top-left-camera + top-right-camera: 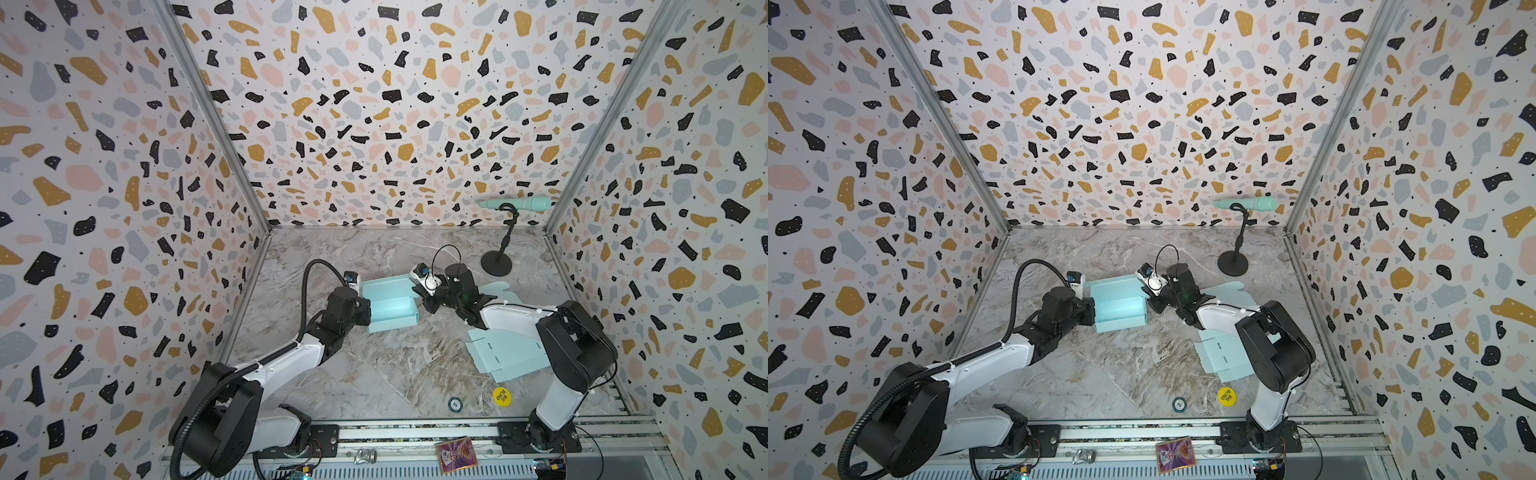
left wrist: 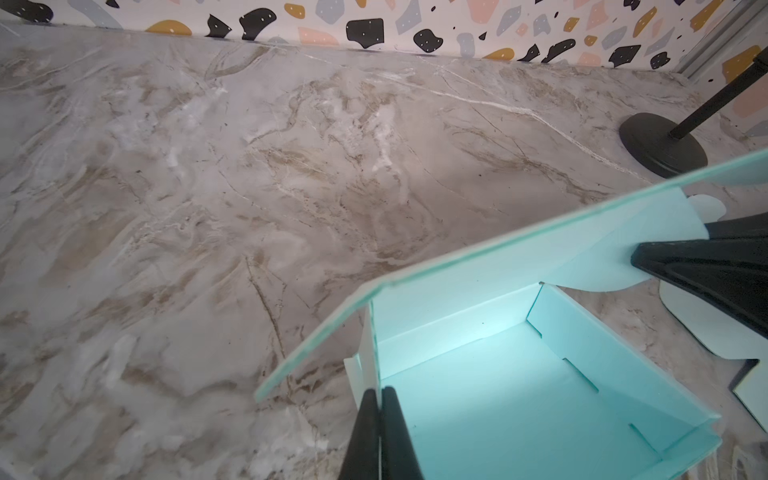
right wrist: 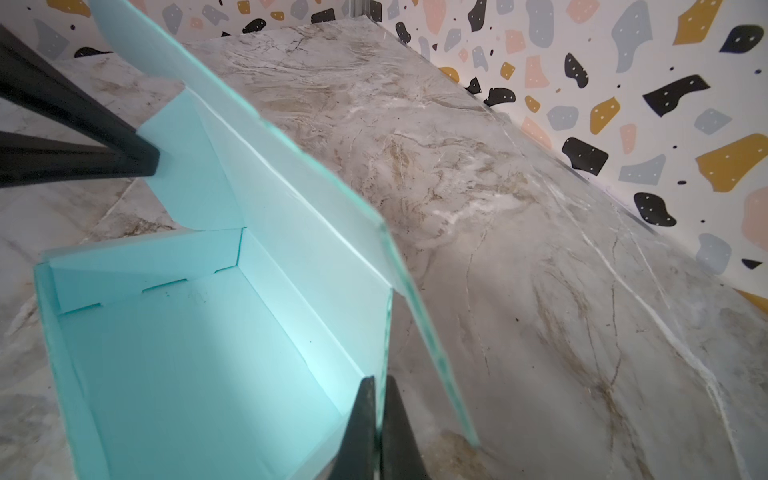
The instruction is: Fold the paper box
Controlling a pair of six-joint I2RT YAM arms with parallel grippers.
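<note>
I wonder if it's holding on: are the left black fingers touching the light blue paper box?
Touching. The left wrist view shows the left fingers shut on a side wall of the light blue paper box.

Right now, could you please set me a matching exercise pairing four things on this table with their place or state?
Things:
1. half-folded paper box
2. nearer unfolded box blank
3. mint microphone
4. yellow BIG BLIND chip

Places or states:
A. on a black stand, far right corner
B. near the front edge of the table
C. mid-table, lid open
D. lying flat at the right

Pairs: 1-C, 2-D, 3-A, 4-B
</note>
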